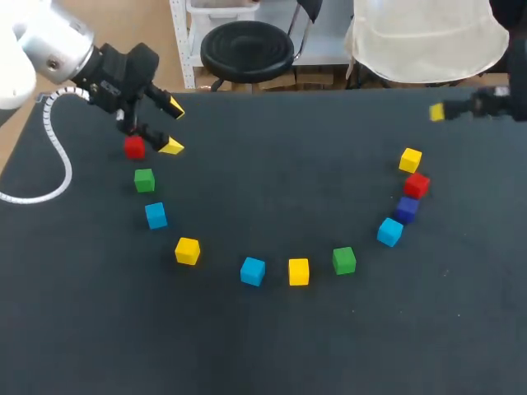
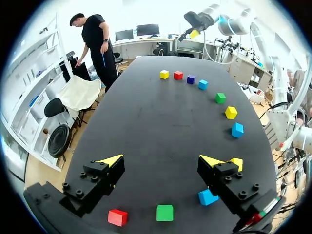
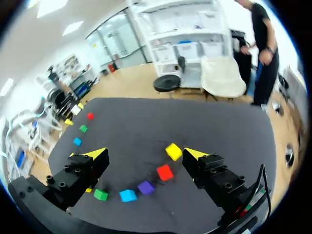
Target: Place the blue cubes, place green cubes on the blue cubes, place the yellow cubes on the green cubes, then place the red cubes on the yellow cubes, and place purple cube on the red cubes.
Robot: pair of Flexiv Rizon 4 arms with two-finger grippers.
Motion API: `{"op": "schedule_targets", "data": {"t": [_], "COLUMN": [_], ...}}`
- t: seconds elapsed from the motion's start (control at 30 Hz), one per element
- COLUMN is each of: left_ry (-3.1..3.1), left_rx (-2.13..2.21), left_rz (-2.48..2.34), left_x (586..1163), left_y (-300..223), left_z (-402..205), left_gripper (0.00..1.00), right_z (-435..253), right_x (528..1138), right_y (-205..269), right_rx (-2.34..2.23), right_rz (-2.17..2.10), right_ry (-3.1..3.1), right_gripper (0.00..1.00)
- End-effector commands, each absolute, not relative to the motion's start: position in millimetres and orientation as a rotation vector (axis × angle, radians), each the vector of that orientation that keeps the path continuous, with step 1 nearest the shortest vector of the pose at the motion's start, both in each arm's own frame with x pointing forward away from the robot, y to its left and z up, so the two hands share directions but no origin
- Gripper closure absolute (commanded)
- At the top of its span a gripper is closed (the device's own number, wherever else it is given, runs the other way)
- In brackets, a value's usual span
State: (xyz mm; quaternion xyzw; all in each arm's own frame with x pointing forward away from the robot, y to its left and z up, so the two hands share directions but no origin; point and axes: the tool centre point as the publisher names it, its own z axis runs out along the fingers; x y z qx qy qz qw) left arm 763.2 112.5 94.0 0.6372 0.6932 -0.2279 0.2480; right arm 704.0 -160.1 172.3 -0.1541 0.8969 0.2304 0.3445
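Observation:
Several cubes lie in an arc on the black table [image 1: 272,181]. At its left end are a red cube [image 1: 134,147], a green cube [image 1: 144,179] and a blue cube [image 1: 156,215]. My left gripper [image 1: 171,126] hangs open just right of the red cube, with nothing between its fingers. In the left wrist view the red cube [image 2: 118,217] and green cube [image 2: 165,212] lie under the left gripper [image 2: 163,162]. At the right end sit a yellow cube [image 1: 410,160], a red cube [image 1: 417,185] and the purple cube [image 1: 406,209]. My right gripper [image 1: 438,112] is open above the far right edge, empty [image 3: 144,155].
Along the arc's bottom lie a yellow cube [image 1: 187,250], a blue cube [image 1: 253,271], a yellow cube [image 1: 298,271], a green cube [image 1: 344,260] and a blue cube [image 1: 389,231]. A white cable [image 1: 58,156] loops from my left arm over the table's left side.

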Motion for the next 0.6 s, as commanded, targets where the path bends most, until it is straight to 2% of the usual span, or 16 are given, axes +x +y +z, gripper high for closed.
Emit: {"op": "schedule_targets", "data": {"t": [0.03,0.33,0.6], "left_ry": [1.890,1.890,1.890], "left_rx": [1.734,1.734,1.734], "left_rz": [-0.617,-0.617,-0.617], "left_x": [762,762,762], "left_y": [113,113,113], "left_z": [94,94,94], "left_gripper": [0.00,0.00,0.00], "right_z": [189,191,189], "right_x": [704,662,658], "right_y": [-125,-49,-45], "right_rx": [-0.639,-1.265,-1.314], "right_rz": [0.593,0.772,0.809], "right_ry": [2.325,2.274,2.277], "right_gripper": [0.00,0.00,0.00]}}
